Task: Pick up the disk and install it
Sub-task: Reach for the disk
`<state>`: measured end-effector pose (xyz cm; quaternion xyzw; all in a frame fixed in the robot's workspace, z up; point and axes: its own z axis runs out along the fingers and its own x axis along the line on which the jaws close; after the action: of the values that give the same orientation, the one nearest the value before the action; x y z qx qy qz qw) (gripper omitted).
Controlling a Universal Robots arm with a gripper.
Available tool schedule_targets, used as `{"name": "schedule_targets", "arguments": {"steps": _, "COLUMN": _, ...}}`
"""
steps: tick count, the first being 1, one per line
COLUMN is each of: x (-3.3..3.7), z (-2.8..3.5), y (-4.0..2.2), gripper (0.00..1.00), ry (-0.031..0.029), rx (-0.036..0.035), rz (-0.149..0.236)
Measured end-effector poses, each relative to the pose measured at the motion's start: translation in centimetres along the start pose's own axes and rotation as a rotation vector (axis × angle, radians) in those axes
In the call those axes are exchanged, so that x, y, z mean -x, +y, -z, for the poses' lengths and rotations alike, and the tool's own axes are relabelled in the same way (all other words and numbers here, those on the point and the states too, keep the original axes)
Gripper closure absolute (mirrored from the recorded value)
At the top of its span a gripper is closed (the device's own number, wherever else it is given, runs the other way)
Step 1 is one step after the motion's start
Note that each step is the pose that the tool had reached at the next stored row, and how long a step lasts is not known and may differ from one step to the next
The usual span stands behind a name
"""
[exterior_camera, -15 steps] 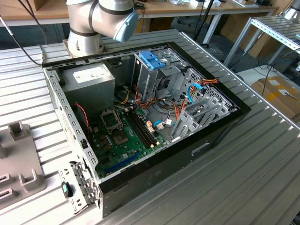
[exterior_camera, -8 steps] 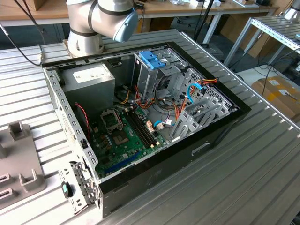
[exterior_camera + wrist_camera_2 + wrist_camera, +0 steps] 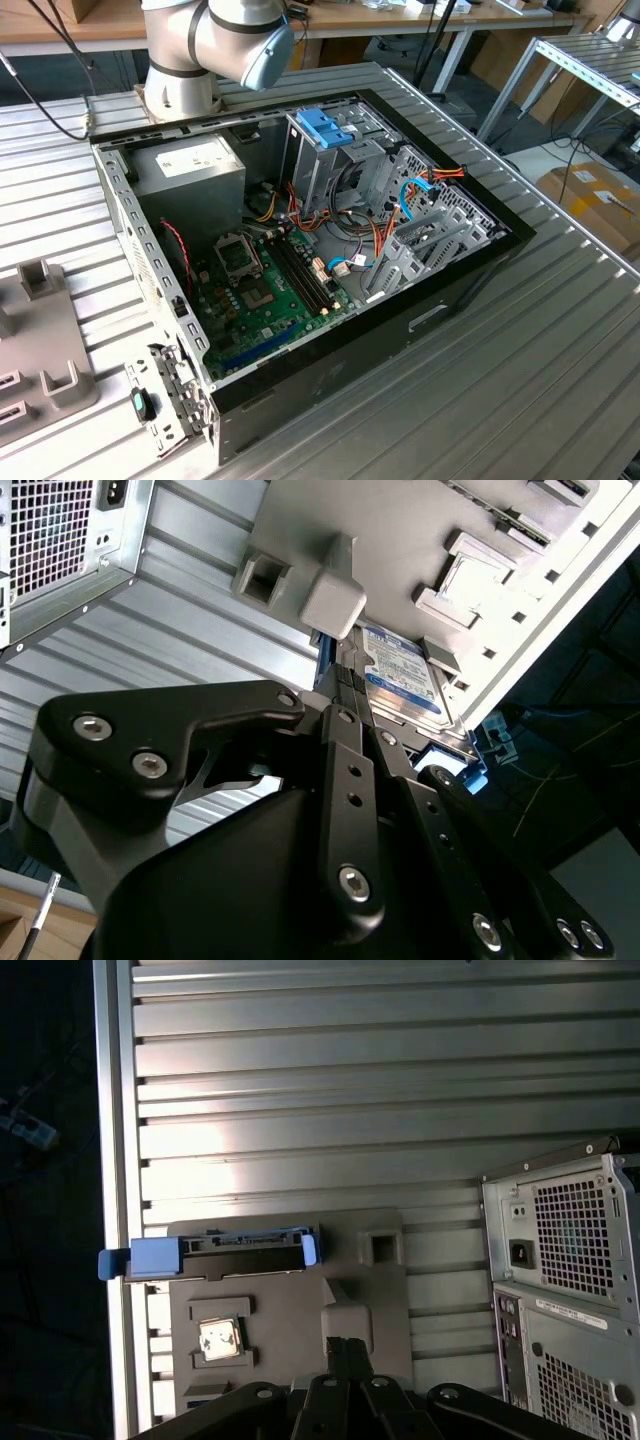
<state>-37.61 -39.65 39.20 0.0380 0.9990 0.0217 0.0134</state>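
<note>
The disk (image 3: 215,1251) stands on edge in a slot of a grey fixture (image 3: 290,1305) on the slatted table, its blue side rails sticking out at both ends. In the second wrist view its white and blue label (image 3: 402,668) faces the camera. My gripper (image 3: 347,1344) hangs over the fixture, a short way from the disk and not touching it. Its black fingers (image 3: 345,770) lie together, shut, with nothing between them. The open computer case (image 3: 300,240) lies on its side on the table, with a metal drive cage topped by a blue latch (image 3: 325,128).
The case's rear panel (image 3: 560,1290) stands close beside the fixture. A square chip (image 3: 218,1338) sits in another pocket of the fixture. The table edge (image 3: 115,1160) runs past the disk's far end. Cables and a grey power supply (image 3: 190,165) fill the case.
</note>
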Motion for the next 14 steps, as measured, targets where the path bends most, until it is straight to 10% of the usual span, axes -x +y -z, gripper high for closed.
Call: {"name": "schedule_targets", "arguments": {"steps": 14, "x": -0.16, "z": -0.11, "y": 1.34, "gripper": 0.89, "ry": 0.0000, "rx": 0.0000, "rz": 0.000}}
